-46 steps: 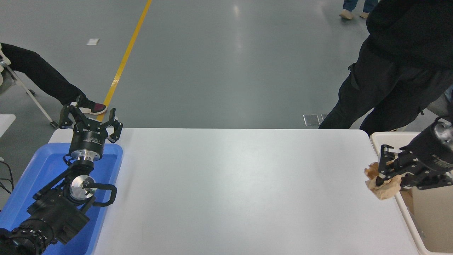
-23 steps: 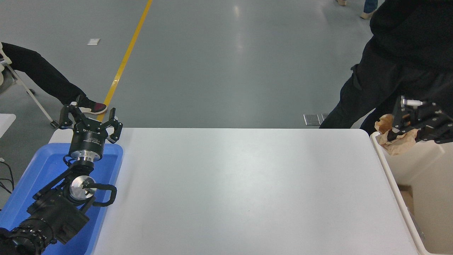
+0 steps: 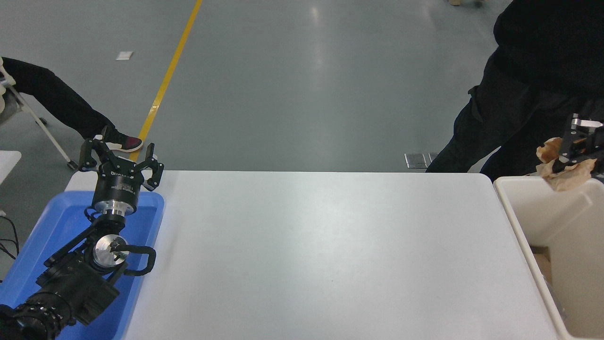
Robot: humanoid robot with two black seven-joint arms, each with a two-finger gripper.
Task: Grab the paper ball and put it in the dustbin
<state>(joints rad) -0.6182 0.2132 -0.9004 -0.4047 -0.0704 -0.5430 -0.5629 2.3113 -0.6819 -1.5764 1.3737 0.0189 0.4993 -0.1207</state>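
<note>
The tan-brown paper ball [image 3: 561,167] hangs in the air at the right edge, above the far end of the cream dustbin [image 3: 519,208]. My right gripper [image 3: 571,151] is shut on it, with most of the arm cut off by the picture's edge. The dustbin stands off the table's right end, its inside open to view. My left gripper [image 3: 120,163] is parked at the lower left over the blue tray, fingers open and holding nothing.
A shallow blue tray [image 3: 52,231] lies under the left arm. A person in black [image 3: 528,85] stands right behind the dustbin, close to my right gripper. A seated person's leg [image 3: 61,106] shows at the far left. The white table [image 3: 321,255] spans the middle.
My right gripper has carried the paper ball up from the table's right edge and rightward over the dustbin. The left arm has not moved.
</note>
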